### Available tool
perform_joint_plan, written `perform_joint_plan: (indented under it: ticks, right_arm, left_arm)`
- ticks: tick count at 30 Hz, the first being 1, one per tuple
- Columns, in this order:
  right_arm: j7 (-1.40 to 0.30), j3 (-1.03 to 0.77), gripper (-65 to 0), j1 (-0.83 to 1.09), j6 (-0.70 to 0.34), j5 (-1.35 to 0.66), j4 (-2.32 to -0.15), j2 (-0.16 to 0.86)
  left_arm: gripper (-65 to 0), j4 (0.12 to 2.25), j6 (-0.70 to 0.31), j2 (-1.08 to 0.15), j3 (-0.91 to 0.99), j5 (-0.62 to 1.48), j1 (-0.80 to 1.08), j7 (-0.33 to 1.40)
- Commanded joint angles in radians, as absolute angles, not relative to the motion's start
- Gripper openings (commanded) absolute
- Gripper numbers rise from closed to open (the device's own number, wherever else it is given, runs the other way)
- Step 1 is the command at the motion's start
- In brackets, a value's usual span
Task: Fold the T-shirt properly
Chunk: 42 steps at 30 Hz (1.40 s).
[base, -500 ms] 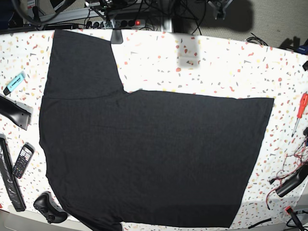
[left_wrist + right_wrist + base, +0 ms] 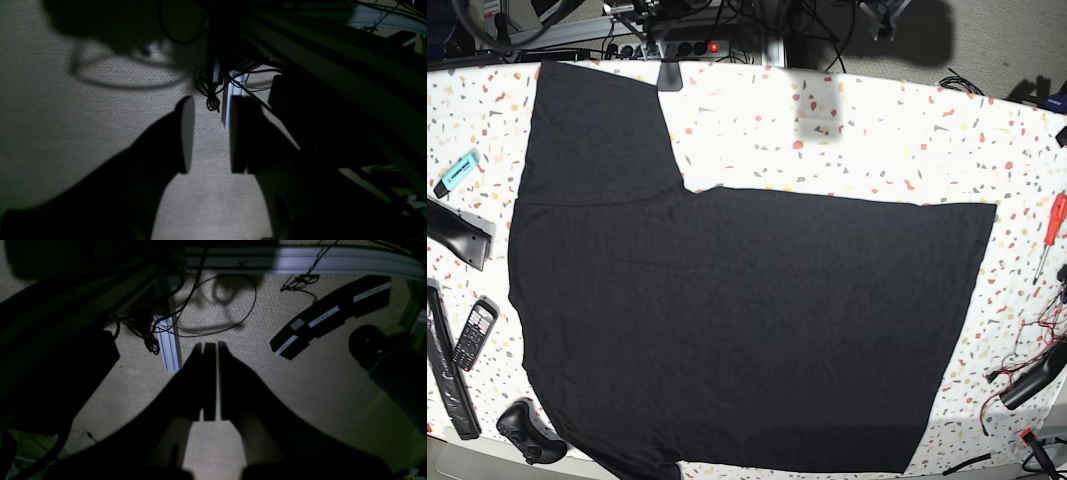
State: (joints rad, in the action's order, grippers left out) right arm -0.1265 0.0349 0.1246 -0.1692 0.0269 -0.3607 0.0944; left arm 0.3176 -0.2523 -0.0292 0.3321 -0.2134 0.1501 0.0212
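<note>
Only the base view shows the T-shirt, spread flat, plain side up, across the speckled desk; wrist views show floor only: left gripper jaws parted, empty; right gripper jaws clenched, empty.

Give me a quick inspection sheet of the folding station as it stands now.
Surface: white speckled table, bright overhead glare.
Job's things: black T-shirt spread flat, plain side up, one sleeve toward the far edge, unfolded.
Clutter: highlighter, mobile phone, game controller on one side; red screwdriver on the other.
Grippers: left gripper open, empty; right gripper shut, empty; both off the table, over carpet.
Cables: loose wires at the table edge; cable loops on the floor.
Surroundings: power strip behind the table.
</note>
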Motion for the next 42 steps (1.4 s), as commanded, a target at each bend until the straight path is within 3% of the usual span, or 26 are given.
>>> perform_joint_plan:
  ticks: [1,12,19,23,28,33,42]
  right_arm:
    - [-0.13,0.035,-65.0,0.134,-0.175,0.023,-0.377,0.1]
    - [-0.15,0.035,-65.0,0.202,-0.175,0.023,-0.472,0.101]
    - [-0.263,0.035,-65.0,0.32,-0.176,-0.023,-0.619,0.151]
    - [-0.262,0.035,-65.0,0.448,-0.186,-0.142,-0.787,0.202]
    - [-0.297,0.035,-65.0,0.605,-0.204,-0.208,-1.041,0.26]
    - [-0.4,0.035,-65.0,0.746,-0.201,-0.301,-1.314,0.317]
    - [-0.467,0.032,-65.0,0.989,-0.202,-0.298,-1.777,0.427]
  left_arm:
    - [-47.6,0.332,-0.262,-0.034,0.332,-0.208,0.165,0.017]
    - [-47.6,0.448,-0.262,-0.034,0.332,-0.149,0.239,0.038]
    - [-47.6,0.574,-0.262,-0.035,0.332,-0.148,0.35,0.134]
    - [-47.6,0.739,-0.277,-0.037,0.332,-0.062,0.459,0.134]
    - [-47.6,0.987,-0.394,-0.045,0.332,0.022,0.591,0.163]
    - [-47.6,1.219,-0.397,-0.083,0.332,0.109,0.692,0.246]
    - [-47.6,1.536,-0.397,-0.199,0.332,0.178,0.846,0.403]
